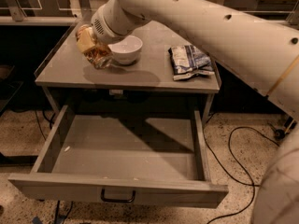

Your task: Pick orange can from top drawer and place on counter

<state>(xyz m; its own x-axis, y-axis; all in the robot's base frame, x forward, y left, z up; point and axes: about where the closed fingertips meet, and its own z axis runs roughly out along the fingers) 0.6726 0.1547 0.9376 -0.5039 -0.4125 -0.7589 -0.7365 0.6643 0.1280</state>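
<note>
Camera view, from above and in front. Small can (pixel 99 56): brownish-orange and gold, glinting, with pale marks on the side, tilted. Gripped in the end effector (pixel 91 48), which is closed on it from the upper right, yellowish fingers (pixel 84 40) against its upper part. Held over the left half of the bench (pixel 65 71), low above the grey top, a shadow just under it; whether touching the top, cannot tell. Just right of the can, a white bowl (pixel 127 48), close enough to look touching. Further right on the bench, well apart, a crinkled blue-white bag (pixel 190 60). Behind and above, the thick white arm (pixel 210 27), crossing the right side and hiding the bench's far right corner. Below the bench, the drawer (pixel 117 148) pulled out, grey floor partly in shadow, black handle (pixel 117 197) on the front panel.
</note>
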